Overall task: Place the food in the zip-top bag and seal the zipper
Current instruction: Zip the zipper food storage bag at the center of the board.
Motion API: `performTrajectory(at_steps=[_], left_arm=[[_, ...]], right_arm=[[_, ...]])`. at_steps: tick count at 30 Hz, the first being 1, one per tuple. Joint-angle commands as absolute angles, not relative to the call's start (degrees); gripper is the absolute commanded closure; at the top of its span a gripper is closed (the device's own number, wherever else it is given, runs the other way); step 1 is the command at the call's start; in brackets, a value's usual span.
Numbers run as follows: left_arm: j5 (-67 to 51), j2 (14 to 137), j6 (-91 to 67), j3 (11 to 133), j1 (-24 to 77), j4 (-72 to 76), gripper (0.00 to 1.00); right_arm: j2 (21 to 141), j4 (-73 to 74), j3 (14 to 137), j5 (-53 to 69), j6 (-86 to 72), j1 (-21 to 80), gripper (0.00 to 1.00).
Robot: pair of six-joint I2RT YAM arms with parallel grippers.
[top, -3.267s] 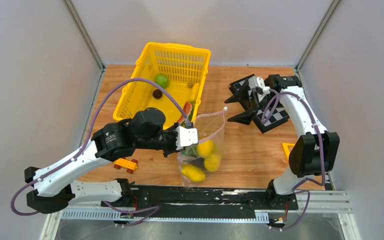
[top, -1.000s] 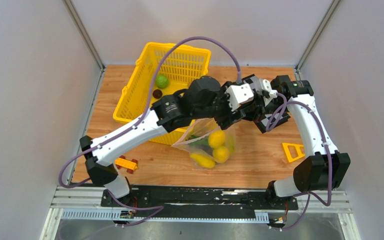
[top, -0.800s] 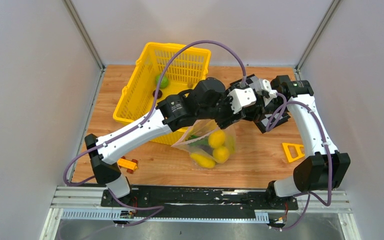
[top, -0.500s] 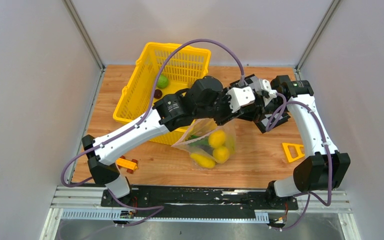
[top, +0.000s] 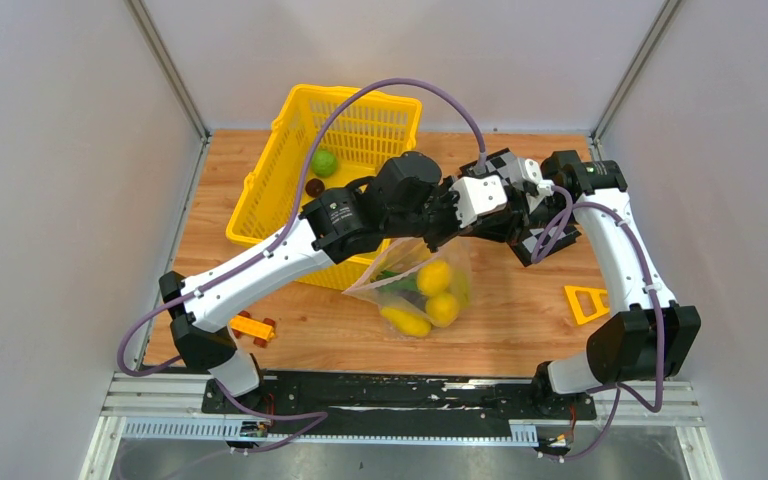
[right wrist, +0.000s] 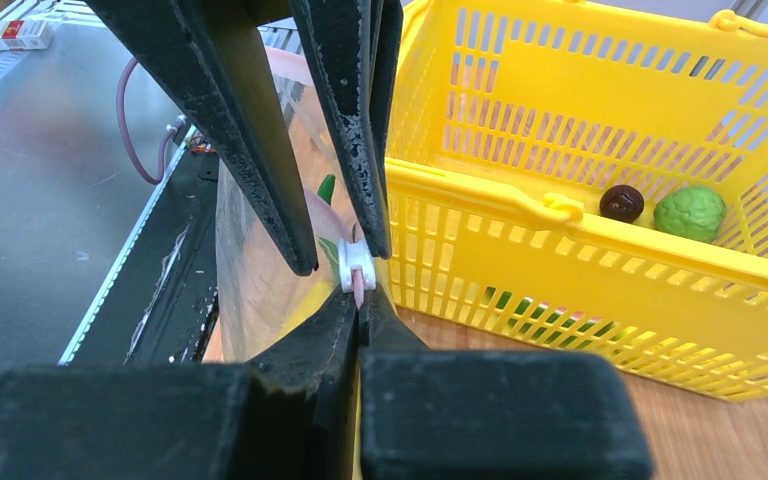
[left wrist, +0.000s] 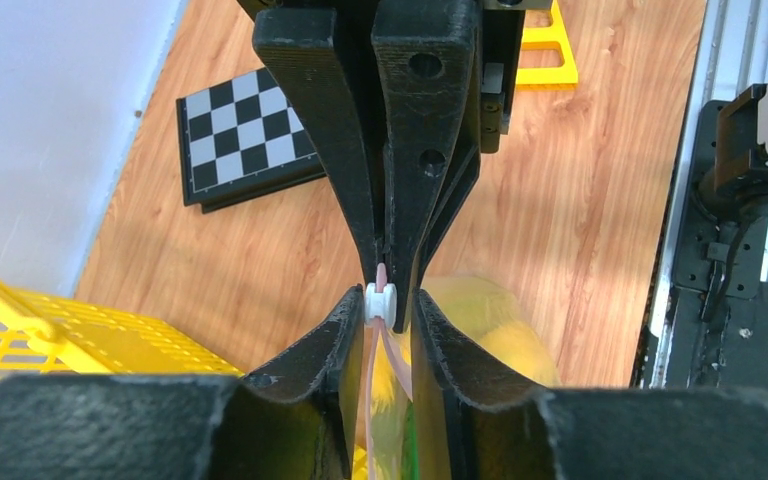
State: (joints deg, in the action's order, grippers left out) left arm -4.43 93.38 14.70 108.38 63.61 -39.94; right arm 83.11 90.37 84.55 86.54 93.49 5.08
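Mostly hidden zipper (left wrist: 381, 278) (pinched), bag (right wrist: 250, 270) cropped

The left gripper (left wrist: 385, 300) reaches in from the left, its two black fingertips narrowly apart with the white slider (left wrist: 381, 303) of the zipper (left wrist: 381, 274) between them; the far fingertip (left wrist: 352, 308) sits against the slider or nearly so. Facing it from the right, the right gripper (left wrist: 385, 262) has its jaws pressed together on the pink zipper strip just beyond the slider. The clear film of the zip-top bag (left wrist: 388, 395) hangs between the left fingers, and a blurred yellow fruit (left wrist: 485, 320) shows on the near side. On the wooden table (left wrist: 580, 200) a chequerboard (left wrist: 250, 135) lies far and to the right, a yellow triangular frame (left wrist: 545, 45) farther right, and a yellow basket (left wrist: 70, 330) far and left. A black rail (left wrist: 720, 300) runs along the near edge.
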Motion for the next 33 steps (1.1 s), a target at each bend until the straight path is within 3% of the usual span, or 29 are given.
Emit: performTrajectory(at_steps=[1,11,33], left_arm=[[-5.4,92.4,16.1,110.0,63.6,-40.9,0.69],[-6.1,92.7,16.5,109.8,63.6,-40.3,0.73],[-8.2,93.6,17.8,109.1,63.6,-39.0,0.72]], right_arm=[[81.5,91.9,85.2,88.8,93.2,5.3,1.0],[81.3,91.9,85.1,88.8,93.1,5.3,1.0],[81.3,91.9,84.8,88.9,93.3,5.3,1.0]])
